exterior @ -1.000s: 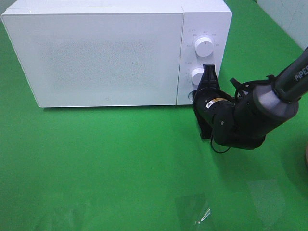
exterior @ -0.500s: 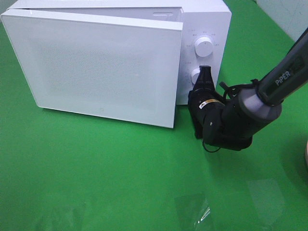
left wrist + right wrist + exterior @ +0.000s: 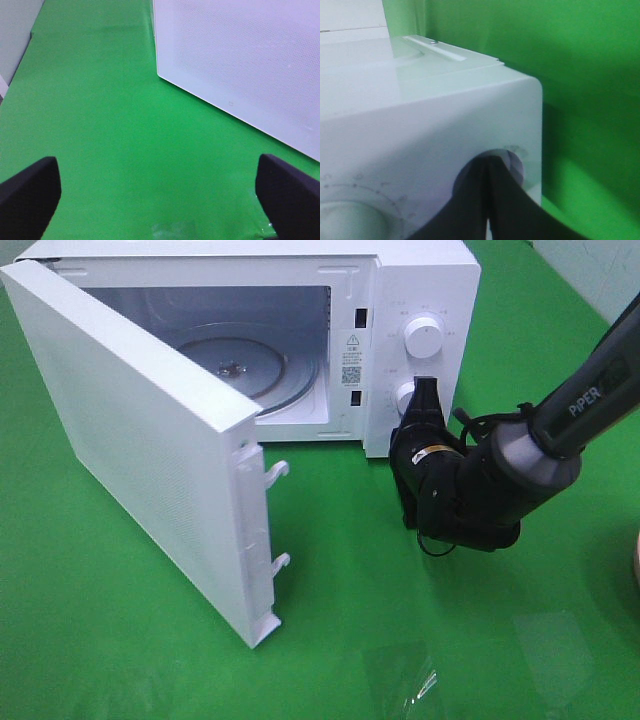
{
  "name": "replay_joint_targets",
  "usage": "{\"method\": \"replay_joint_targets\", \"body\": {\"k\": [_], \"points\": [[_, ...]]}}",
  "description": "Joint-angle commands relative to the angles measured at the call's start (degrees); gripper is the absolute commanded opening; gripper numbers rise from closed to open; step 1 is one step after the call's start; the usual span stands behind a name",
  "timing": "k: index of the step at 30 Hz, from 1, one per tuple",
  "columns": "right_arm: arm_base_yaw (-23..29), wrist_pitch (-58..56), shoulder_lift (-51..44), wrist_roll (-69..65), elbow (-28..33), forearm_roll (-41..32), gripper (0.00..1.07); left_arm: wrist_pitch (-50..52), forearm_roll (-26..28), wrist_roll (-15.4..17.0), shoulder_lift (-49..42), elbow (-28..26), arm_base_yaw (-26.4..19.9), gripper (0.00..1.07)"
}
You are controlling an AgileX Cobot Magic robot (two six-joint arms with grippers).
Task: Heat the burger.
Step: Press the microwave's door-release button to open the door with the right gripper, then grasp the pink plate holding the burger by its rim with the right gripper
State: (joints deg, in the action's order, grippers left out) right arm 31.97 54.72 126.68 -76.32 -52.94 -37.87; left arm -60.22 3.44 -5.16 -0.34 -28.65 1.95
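white microwave (image 3: 420,254) on green surface (image 3: 120,640), door (image 3: 140,460) wide open, glass turntable (image 3: 245,358) inside, right pincer (image 3: 428,388) closed, tips at the control panel (image 3: 452,365), left pincer (image 3: 160,180) spread open above surface, burger out of view

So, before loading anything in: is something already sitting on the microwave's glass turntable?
No, past the open door the glass turntable inside the microwave lies bare in the high view.

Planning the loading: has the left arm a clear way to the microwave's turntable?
Probably not directly: the open door stands between its end effector and the turntable; it would need to go round.
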Motion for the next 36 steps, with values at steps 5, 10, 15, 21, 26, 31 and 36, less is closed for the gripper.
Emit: {"method": "replay_joint_targets", "body": {"k": [5, 10, 15, 21, 26, 31, 36], "points": [[-2.7, 17.1, -1.0, 1.7, -5.2, 2.7, 0.0, 0.9, 0.2, 0.0, -1.3, 0.2, 0.2, 0.98], [-2.5, 14.3, -1.8, 2.1, -4.2, 2.7, 0.0, 0.9, 0.2, 0.0, -1.3, 0.2, 0.2, 0.98], [-2.5, 3.6, -4.3, 2.5, -1.7, 2.8, 0.0, 0.9, 0.2, -0.1, -1.3, 0.2, 0.2, 0.98], [-2.5, -11.3, -7.0, 2.5, 1.3, 5.0, 0.0, 0.9, 0.2, -0.1, -1.3, 0.2, 0.2, 0.98], [-2.5, -18.9, -9.7, 5.6, 3.3, 5.8, 0.0, 0.9, 0.2, -0.1, -1.3, 0.2, 0.2, 0.98], [-2.6, -26.8, -13.2, 14.2, 4.2, 5.5, 0.0, 0.9, 0.2, -0.1, -1.3, 0.2, 0.2, 0.98], [-2.7, -35.0, -17.5, 25.1, 4.2, 5.6, 0.0, 0.9, 0.2, -0.1, -1.3, 0.2, 0.2, 0.98]]}}
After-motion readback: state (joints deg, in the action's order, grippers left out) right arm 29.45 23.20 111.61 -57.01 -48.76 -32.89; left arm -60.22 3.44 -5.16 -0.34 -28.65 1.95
